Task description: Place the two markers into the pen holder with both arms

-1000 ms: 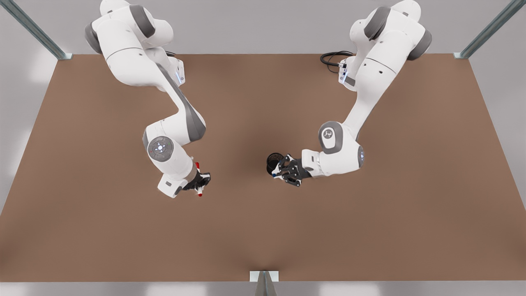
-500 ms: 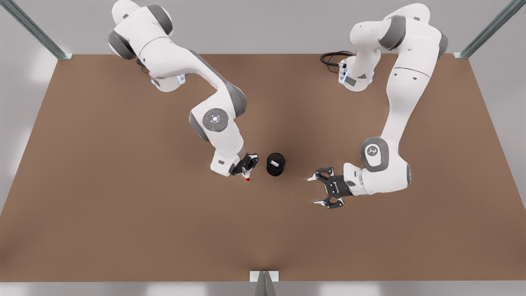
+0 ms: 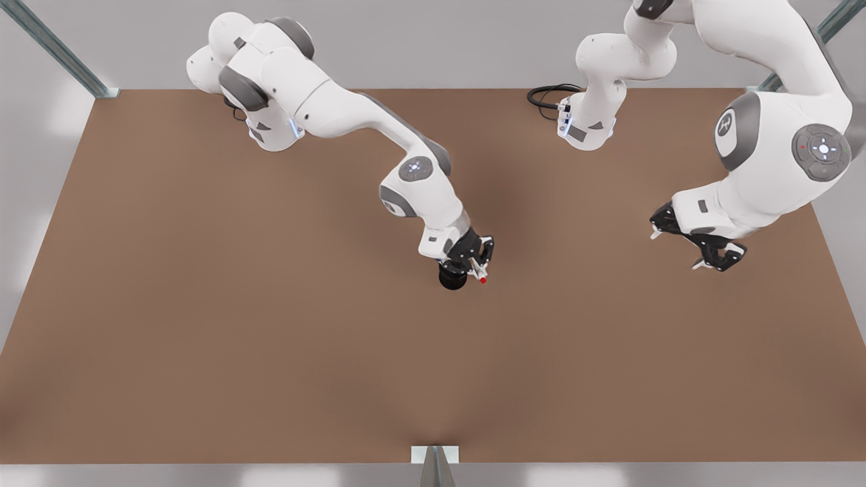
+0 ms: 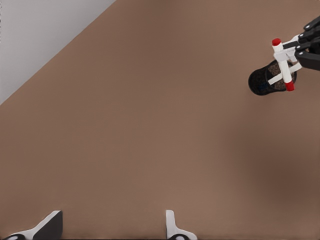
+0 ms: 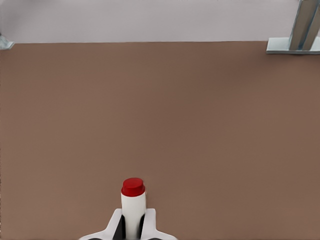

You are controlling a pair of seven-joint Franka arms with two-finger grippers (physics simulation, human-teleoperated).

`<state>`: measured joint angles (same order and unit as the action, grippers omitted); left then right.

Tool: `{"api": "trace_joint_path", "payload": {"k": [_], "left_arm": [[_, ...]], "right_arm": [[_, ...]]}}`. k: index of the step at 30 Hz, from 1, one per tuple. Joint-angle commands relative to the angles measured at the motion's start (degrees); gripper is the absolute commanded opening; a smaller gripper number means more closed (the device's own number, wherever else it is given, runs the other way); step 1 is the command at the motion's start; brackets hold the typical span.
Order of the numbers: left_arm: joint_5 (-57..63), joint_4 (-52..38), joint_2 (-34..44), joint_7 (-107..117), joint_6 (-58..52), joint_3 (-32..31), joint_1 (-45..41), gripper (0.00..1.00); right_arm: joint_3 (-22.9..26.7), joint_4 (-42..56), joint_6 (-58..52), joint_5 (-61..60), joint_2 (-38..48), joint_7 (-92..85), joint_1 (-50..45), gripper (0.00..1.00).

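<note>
1. One brown surface (image 3: 203,338) carries everything.
2. One right tool (image 3: 475,260) clamps the one red-capped marker (image 3: 482,276) over the pen holder.
3. One left tool (image 3: 697,243) hangs spread, holding nothing, well apart.
4. One black pen holder (image 3: 451,279) stands mid-surface.

Even, soft overhead light falls on the matte brown tabletop (image 3: 203,352), leaving only faint blurred shadows near the small black round mesh cup (image 3: 451,278); no glare, though pale patches sit on the grey floor (image 3: 40,237), perhaps reflections; edges look slightly softened
</note>
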<state>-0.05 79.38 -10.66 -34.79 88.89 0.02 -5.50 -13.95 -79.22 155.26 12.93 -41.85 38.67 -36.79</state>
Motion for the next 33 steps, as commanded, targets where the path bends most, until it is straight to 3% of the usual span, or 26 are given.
{"api": "trace_joint_path", "payload": {"k": [1, 7, 12, 17, 33], "left_arm": [[0.84, 0.16, -0.23, 33.9, -2.93, 0.07, -0.12, 1.0], [0.84, -0.36, -2.17, 40.5, -2.14, -0.02, -0.48, 1.0], [0.93, -0.98, -3.57, 40.15, -2.14, -0.11, -0.39, 1.0], [0.49, -0.98, -3.05, 40.59, -2.76, -0.11, -0.48, 1.0], [0.49, -0.89, -3.13, 40.59, -2.76, -0.19, -0.74, 1.0]], "right_arm": [[-0.03, -2.78, 12.26, 1.57, 0.72, 16.7, 0.58, 0.22], [-0.03, -6.91, 18.06, 1.57, 1.86, 16.53, 1.38, 0.22], [-0.03, -15.18, 22.19, 9.56, 4.94, 16.44, 2.43, 0.22], [3.14, -14.3, 23.68, 15.28, 3.0, 16.44, 3.4, 0.22], [3.49, -21.07, 29.49, 22.58, 4.85, 16.62, 5.24, 0.23]]}}
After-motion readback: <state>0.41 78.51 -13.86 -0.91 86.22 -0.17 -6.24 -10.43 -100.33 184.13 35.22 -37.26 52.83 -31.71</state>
